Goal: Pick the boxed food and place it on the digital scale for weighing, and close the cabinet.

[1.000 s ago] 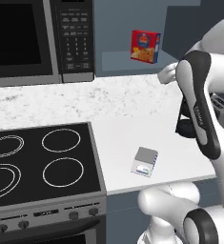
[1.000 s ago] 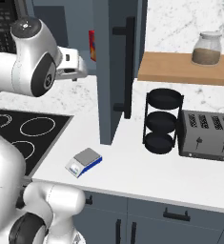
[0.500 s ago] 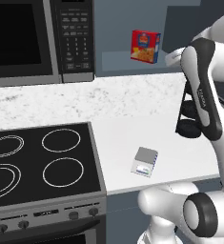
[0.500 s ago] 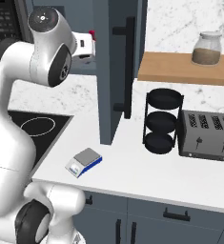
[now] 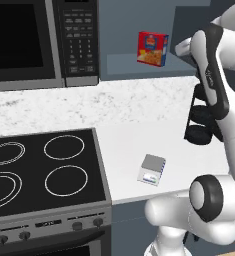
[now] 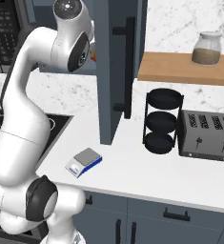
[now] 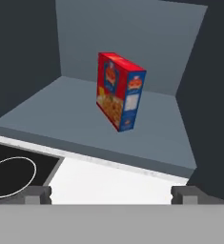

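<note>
The boxed food (image 7: 119, 90), a red carton with a blue side, stands upright on the floor of the open cabinet (image 7: 75, 119), a little way ahead of my gripper (image 7: 111, 195). The two fingertips (image 7: 37, 194) are spread wide, so the gripper is open and empty, still outside the cabinet's front edge. From the left base view the boxed food (image 5: 152, 48) sits in the cabinet with my raised hand just to its right. The digital scale (image 5: 152, 169) lies on the white counter below. The cabinet door (image 6: 114, 71) stands open, its black bar handle (image 6: 128, 66) facing right.
A black microwave (image 5: 39, 40) hangs left of the cabinet above the black stove (image 5: 44, 165). To the right of the open door stand a black three-tier rack (image 6: 162, 121), a toaster (image 6: 208, 136) and a jar (image 6: 207, 47) on a wooden shelf.
The arm has risen and swung toward the cabinet, bringing the hand up level with the boxed food. The box, the scale and the door have not moved.
</note>
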You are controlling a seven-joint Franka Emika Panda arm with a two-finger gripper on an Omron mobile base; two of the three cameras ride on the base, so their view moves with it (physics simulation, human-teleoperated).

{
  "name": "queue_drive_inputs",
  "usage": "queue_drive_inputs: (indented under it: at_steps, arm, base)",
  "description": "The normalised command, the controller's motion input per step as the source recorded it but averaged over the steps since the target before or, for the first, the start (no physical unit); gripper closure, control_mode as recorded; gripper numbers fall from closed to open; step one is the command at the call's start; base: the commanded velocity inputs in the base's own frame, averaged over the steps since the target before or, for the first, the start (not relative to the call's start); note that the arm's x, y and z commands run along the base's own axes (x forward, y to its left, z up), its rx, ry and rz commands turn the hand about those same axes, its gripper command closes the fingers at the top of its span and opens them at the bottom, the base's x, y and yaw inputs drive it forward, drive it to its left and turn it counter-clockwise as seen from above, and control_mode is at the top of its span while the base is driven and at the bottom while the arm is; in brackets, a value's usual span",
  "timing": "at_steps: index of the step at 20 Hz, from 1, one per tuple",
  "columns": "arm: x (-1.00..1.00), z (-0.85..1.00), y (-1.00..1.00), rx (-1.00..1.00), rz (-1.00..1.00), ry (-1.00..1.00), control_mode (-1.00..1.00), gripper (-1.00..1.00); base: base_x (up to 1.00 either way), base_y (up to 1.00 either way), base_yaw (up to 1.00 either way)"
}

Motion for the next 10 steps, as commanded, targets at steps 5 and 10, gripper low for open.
queue_drive_inputs:
  at_steps: [5,10]
  arm:
    - [0.49,0.0,-0.08,0.0,0.08,-0.05,-1.0,-1.0]
    - [0.57,-0.06,0.03,0.0,0.05,-0.09,-1.0,-1.0]
  base:
    - [0.0,0.0,0.0]
    - [0.0,0.0,0.0]
